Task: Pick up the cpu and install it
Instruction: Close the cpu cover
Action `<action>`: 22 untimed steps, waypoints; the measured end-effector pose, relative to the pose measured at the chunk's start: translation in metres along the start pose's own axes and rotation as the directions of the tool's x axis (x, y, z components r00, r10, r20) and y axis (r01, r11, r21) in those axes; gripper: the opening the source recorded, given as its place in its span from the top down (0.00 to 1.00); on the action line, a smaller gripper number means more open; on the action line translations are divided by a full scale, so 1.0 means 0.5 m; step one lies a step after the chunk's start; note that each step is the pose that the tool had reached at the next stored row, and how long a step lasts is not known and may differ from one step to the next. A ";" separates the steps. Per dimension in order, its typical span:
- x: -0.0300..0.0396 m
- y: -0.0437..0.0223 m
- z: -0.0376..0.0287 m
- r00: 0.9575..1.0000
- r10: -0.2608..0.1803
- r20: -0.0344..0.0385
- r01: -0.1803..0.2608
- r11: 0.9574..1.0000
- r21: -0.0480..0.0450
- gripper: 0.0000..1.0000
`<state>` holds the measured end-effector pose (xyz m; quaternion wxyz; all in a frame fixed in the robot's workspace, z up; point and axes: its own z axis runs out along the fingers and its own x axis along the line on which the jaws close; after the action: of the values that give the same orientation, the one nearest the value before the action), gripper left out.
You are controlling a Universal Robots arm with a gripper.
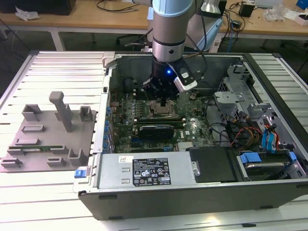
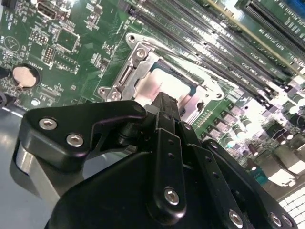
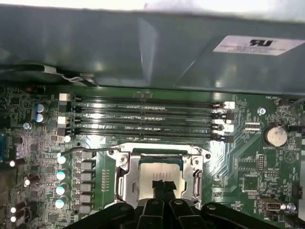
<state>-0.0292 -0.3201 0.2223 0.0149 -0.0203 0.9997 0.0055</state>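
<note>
Case: an open computer case (image 1: 192,199) lies on a slatted table (image 1: 62,62), filling the centre and the exterior view's right.
Near wall: a grey power supply (image 1: 144,171) sits inside the case along its front edge.
Tray: a grey tray (image 1: 77,132) lies at the exterior view's left, apart from the case. A thin green stick (image 1: 36,149) lies in one of its slots.
Board: a green motherboard (image 3: 238,162) lies flat in the case.
Socket: the metal-framed socket (image 3: 125,179) is at the middle of the board.
Cpu: the cpu (image 3: 159,169) lies inside the socket frame, silvery top up. Both wrist views show it there (image 2: 162,83).
Gripper: the gripper (image 3: 164,185) has its fingers drawn narrow, close together. The tips are on or just above the middle of the cpu top, and I cannot tell which.
Slots: four long memory slots (image 3: 147,119) run just beside the socket.
Far: wooden benches (image 1: 96,19) stand along the upper edge of the exterior view.
</note>
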 end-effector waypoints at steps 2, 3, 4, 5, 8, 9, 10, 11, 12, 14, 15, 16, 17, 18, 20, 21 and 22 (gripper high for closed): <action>0.005 -0.004 0.002 1.000 -0.001 0.000 0.001 1.000 0.000 0.89; 0.008 -0.005 0.003 1.000 -0.002 0.000 0.002 1.000 -0.001 0.89; 0.012 -0.005 0.004 1.000 -0.002 0.000 0.002 1.000 -0.001 0.89; 0.018 -0.005 0.005 1.000 -0.002 0.000 0.002 1.000 -0.001 0.89; 0.032 -0.005 0.007 1.000 -0.004 0.000 0.004 1.000 -0.001 0.89; 0.036 -0.004 0.008 1.000 -0.004 0.000 0.004 1.000 -0.001 0.89; 0.039 -0.004 0.009 1.000 -0.005 0.000 0.005 1.000 -0.001 0.89; 0.042 -0.005 0.011 1.000 -0.006 0.000 0.006 1.000 -0.001 0.89; 0.045 -0.004 0.013 1.000 -0.007 0.000 0.007 1.000 -0.002 0.89; 0.053 -0.004 0.018 1.000 -0.010 0.000 0.010 1.000 -0.002 0.89; 0.055 -0.004 0.019 1.000 -0.010 0.000 0.010 1.000 -0.002 0.89; 0.056 -0.004 0.020 1.000 -0.011 0.000 0.011 1.000 -0.002 0.89; 0.058 -0.004 0.022 1.000 -0.012 0.000 0.012 1.000 -0.002 0.89; 0.060 -0.004 0.025 1.000 -0.013 0.000 0.013 1.000 -0.002 0.89; 0.062 -0.004 0.030 1.000 -0.015 0.000 0.015 1.000 -0.003 0.89; 0.062 -0.004 0.030 1.000 -0.015 0.000 0.015 1.000 -0.004 0.89; 0.062 -0.004 0.030 1.000 -0.015 0.000 0.015 1.000 -0.004 0.89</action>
<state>-0.0598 -0.3232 0.2065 0.0149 -0.0276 0.9995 0.0072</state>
